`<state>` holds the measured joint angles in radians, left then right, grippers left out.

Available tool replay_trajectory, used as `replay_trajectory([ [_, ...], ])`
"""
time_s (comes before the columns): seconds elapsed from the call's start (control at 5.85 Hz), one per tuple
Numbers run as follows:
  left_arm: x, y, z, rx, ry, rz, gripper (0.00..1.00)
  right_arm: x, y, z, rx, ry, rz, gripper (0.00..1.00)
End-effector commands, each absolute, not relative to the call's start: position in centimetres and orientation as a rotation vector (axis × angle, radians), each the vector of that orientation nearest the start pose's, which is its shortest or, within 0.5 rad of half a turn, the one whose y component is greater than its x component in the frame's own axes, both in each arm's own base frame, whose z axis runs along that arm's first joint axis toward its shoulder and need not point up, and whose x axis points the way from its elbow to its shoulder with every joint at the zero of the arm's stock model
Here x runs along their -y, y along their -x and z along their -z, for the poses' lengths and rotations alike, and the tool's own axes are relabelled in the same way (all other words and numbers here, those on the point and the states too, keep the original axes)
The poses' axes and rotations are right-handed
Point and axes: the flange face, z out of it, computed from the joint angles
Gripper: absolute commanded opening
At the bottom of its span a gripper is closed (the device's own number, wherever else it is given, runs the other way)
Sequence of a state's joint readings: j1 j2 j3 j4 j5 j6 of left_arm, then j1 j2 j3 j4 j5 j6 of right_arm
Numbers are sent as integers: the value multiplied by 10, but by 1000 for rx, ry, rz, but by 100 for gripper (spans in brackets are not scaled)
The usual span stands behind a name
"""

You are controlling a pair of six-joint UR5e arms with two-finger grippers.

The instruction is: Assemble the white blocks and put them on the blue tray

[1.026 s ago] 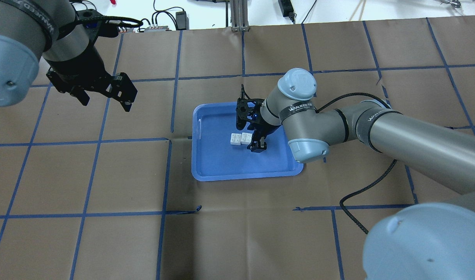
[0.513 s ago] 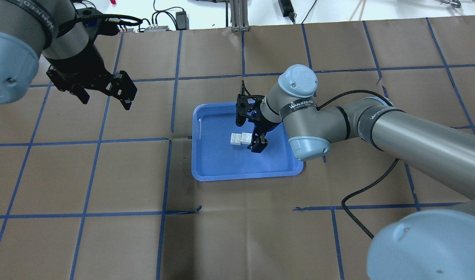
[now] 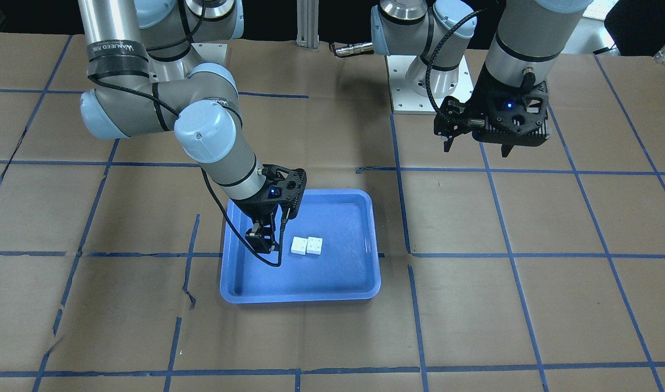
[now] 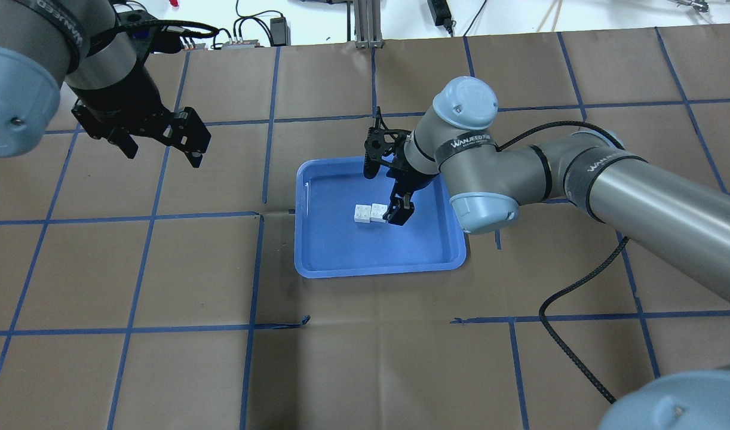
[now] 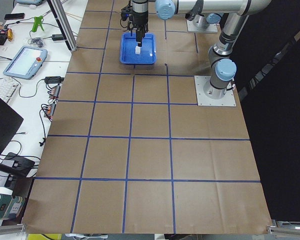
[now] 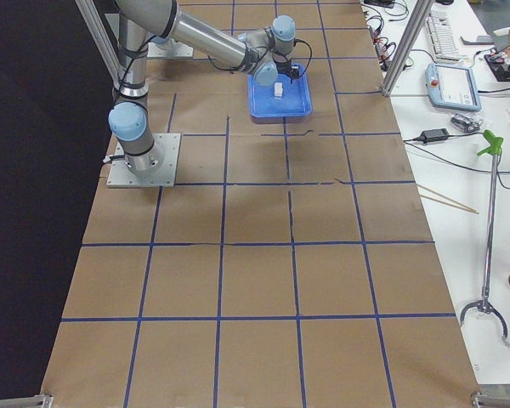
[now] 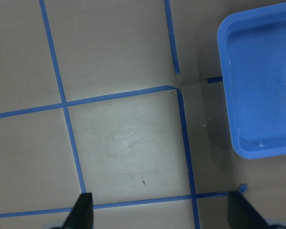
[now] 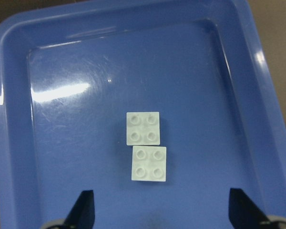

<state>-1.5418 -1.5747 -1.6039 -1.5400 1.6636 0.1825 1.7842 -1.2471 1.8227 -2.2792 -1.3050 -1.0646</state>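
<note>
Two white blocks lie studs up, side by side and touching, in the middle of the blue tray. They also show in the front view and the right wrist view. My right gripper hangs over the tray just beside the blocks, open and empty, with its fingers spread wide in the right wrist view. My left gripper is open and empty, high over the table far to the tray's left. The left wrist view shows the tray's corner.
Brown paper with a blue tape grid covers the table. The right arm's black cable loops over the table right of the tray. The arms' base plate stands behind the tray in the front view.
My right gripper has drawn back and up a little, away from the front of the tray. The blocks have not moved. My left gripper has stayed in place.
</note>
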Motion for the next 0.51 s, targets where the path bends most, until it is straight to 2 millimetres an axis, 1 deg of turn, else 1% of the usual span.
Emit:
replay_trajectory([
  [0.0, 496, 111, -471, -3045, -237, -26, 99, 526, -259, -317, -2660, 1488, 300, 100],
  [0.17, 497, 111, -469, -3045, -237, -31, 99, 524, -245, -335, -2776, 1316, 314, 100],
  [0.34, 497, 111, -463, -3044, -240, -49, 99, 525, -228, -356, -2849, 1155, 298, 100],
])
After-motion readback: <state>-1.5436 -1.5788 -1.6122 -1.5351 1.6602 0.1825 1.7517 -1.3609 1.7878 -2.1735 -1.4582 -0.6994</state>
